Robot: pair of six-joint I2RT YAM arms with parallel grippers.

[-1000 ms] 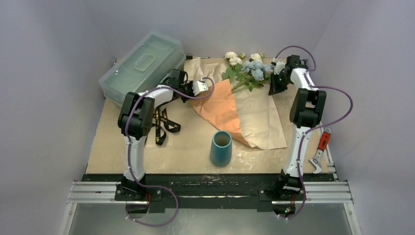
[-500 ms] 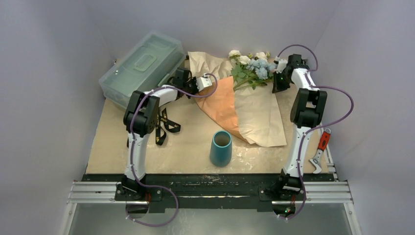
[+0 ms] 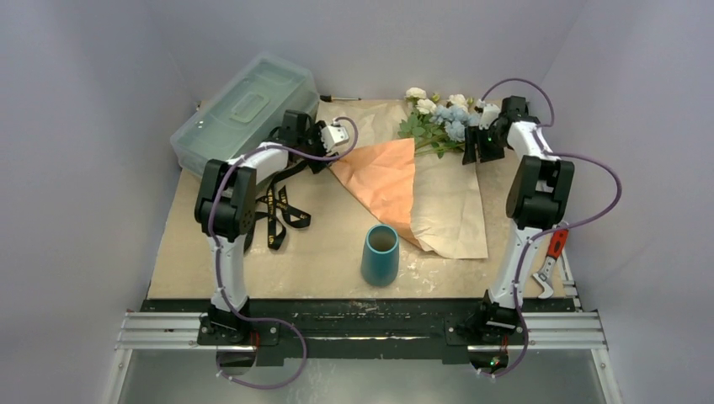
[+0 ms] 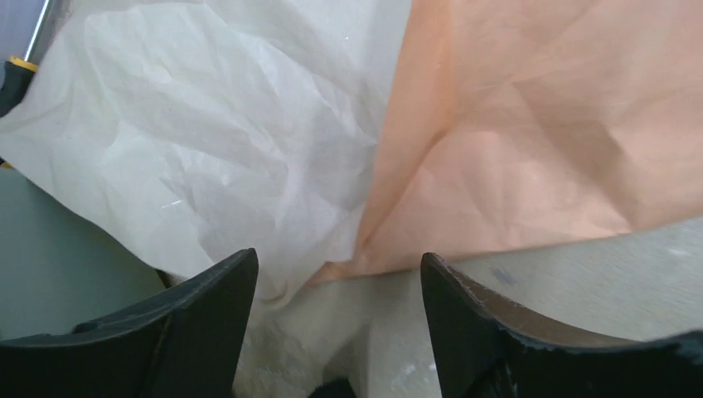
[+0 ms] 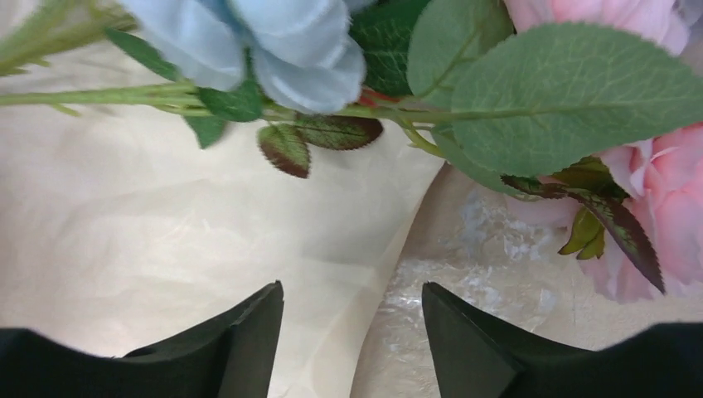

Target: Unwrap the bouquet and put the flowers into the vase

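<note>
The flowers (image 3: 438, 119) lie loose on the opened wrapping paper (image 3: 446, 202), beyond the vase (image 3: 380, 254) and to its right, with the ribbon (image 3: 282, 215) lying on the vase's left. Unwrapping looks done, but the vase stands empty and every stem has yet to go in. Right gripper (image 5: 352, 303) sits low beside the blooms, claw spread and empty; left gripper (image 4: 338, 278) hangs beyond the vase's left at the paper's corner, spread and empty too.

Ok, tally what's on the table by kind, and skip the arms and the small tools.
Toolbox: 1
Vase: 1
Ribbon: 1
Tan paper: 1
Flower bunch: 1
Total: 5
</note>
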